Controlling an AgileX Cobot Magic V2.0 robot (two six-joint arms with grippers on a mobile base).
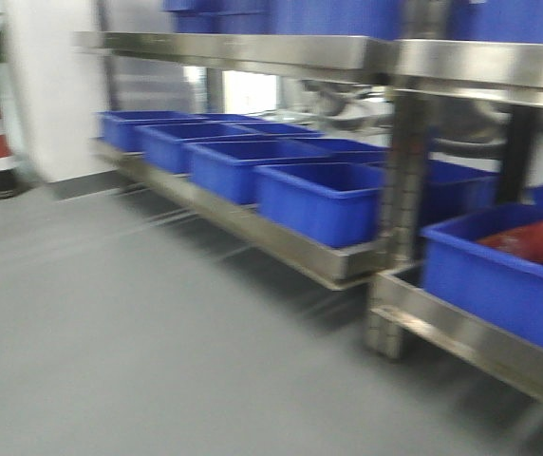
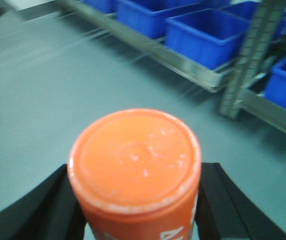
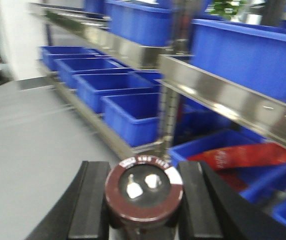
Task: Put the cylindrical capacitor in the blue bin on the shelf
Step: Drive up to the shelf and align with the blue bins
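The right tool (image 3: 143, 202) clamps the cylindrical capacitor (image 3: 144, 187), the left tool (image 2: 135, 212) an orange canister (image 2: 133, 160), so approach the shelf's (image 3: 223, 95) blue bin (image 3: 133, 117) smoothly

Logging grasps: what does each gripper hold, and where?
The right gripper clamps the capacitor by its sides; left gripper clamps an orange can likewise.
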